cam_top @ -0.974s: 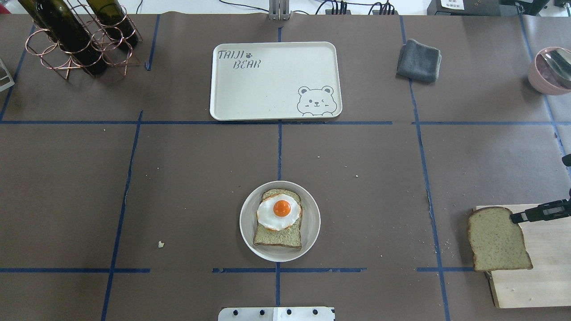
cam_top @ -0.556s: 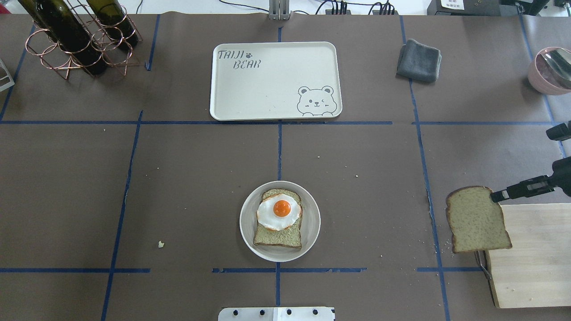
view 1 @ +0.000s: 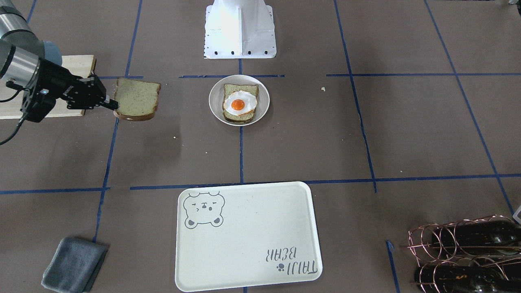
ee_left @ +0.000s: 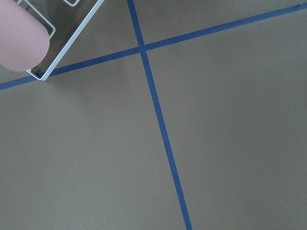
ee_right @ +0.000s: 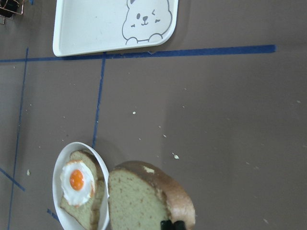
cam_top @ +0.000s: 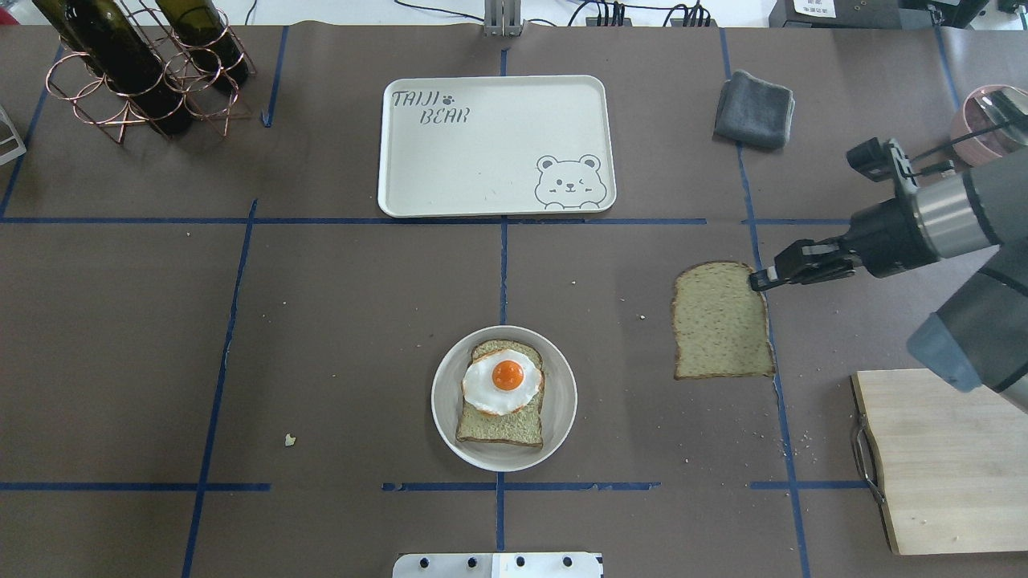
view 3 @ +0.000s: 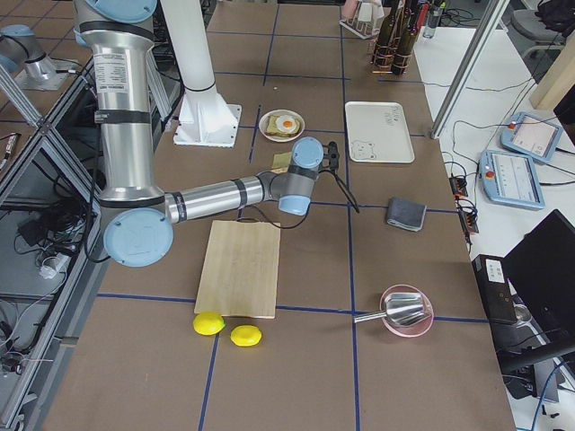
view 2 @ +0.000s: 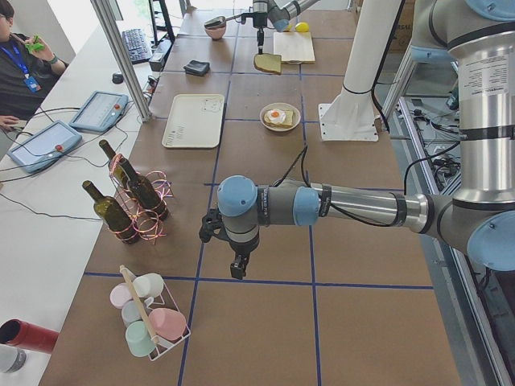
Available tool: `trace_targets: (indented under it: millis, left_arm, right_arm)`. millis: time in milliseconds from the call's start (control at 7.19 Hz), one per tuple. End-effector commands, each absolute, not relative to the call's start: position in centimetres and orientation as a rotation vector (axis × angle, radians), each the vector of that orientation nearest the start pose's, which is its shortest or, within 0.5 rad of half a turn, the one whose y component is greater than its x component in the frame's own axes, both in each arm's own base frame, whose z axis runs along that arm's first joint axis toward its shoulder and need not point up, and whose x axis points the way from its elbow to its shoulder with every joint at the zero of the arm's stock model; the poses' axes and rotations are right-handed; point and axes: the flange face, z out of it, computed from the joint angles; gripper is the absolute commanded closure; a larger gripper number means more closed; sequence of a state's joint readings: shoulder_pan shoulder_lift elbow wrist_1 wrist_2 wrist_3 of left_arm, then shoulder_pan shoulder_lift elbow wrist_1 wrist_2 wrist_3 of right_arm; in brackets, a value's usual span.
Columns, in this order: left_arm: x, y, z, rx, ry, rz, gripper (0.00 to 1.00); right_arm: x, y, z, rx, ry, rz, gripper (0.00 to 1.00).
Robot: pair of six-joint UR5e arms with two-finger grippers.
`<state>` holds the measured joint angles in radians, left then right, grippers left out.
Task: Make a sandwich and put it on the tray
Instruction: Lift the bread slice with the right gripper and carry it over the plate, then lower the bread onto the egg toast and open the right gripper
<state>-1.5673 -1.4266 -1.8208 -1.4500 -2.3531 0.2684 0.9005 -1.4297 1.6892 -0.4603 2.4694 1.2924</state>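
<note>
My right gripper is shut on the corner of a bread slice and holds it above the table, right of the plate. It shows in the front view with the slice. The second slice lies on a small round white plate with the fried egg on top. The cream bear tray lies beyond the plate, with nothing on it. In the right wrist view the held slice hangs beside the egg. My left gripper shows only in the exterior left view; it is empty, but I cannot tell whether it is open or shut.
A wooden cutting board lies at the near right. A grey cloth and a pink bowl with a spoon sit at the far right. A wire rack of wine bottles stands at the far left.
My right gripper has carried the bread slice off the cutting board, leftward and farther from the robot, toward the middle of the table. The plate, egg and tray have not moved.
</note>
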Motion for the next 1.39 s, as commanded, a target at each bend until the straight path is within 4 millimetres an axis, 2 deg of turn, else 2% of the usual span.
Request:
trace_targets:
  millis: [0,139,417,695,834,1252]
  left_arm:
    - [-6.2,-42.8,61.3,0.092,0.779,0.253,0.0]
    - [-6.1,-42.8,61.3,0.092,0.779,0.254,0.0]
    - [-6.1,-42.9,61.2,0.093,0.781,0.255,0.0]
    - [-6.0,-42.9,61.2,0.093,0.781,0.256,0.0]
    - [-6.0,-42.9,61.2,0.093,0.781,0.256,0.0]
    - [-5.8,-42.8,61.5,0.086,0.812,0.252,0.0]
  right_arm:
    - [-35.7,-44.5,31.7,0.064,-1.481,-0.067,1.0]
    - [-39.9,-43.3,28.7,0.062,-1.492,-0.037,1.0]
    - [-46.1,-39.9,26.4,0.077,-1.484,-0.035,1.0]
    - [-51.4,-35.9,25.8,0.103,-1.453,-0.015,1.0]
    - [-52.0,-35.0,26.5,0.088,-1.441,-0.022,1.0]
    - [-52.1,-34.9,28.3,0.076,-1.413,-0.018,1.0]
